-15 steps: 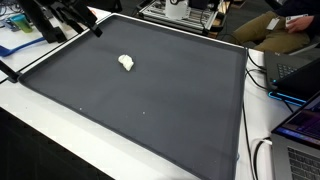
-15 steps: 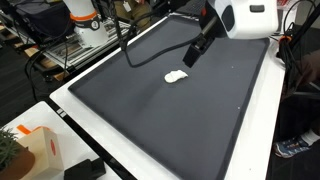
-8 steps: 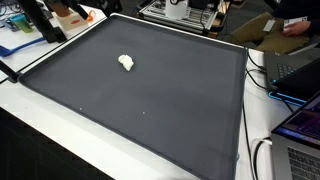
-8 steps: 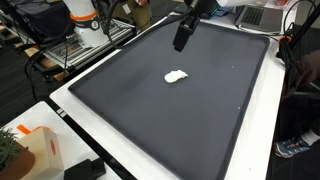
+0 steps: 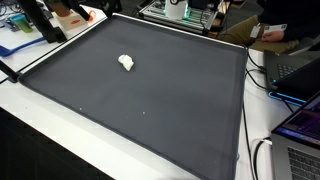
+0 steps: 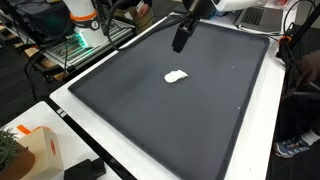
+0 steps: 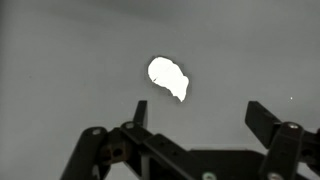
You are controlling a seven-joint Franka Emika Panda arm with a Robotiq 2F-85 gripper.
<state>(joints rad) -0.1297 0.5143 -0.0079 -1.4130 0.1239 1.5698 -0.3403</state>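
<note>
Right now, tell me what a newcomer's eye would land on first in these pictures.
A small white lump lies alone on the big dark mat that fills both exterior views. The end effector hangs above the mat with its fingers spread and nothing between them. In the wrist view the lump shows just beyond them.

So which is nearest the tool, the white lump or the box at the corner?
The white lump: it lies alone on the dark mat, close by the open tool; the box sits off the mat, far away.
</note>
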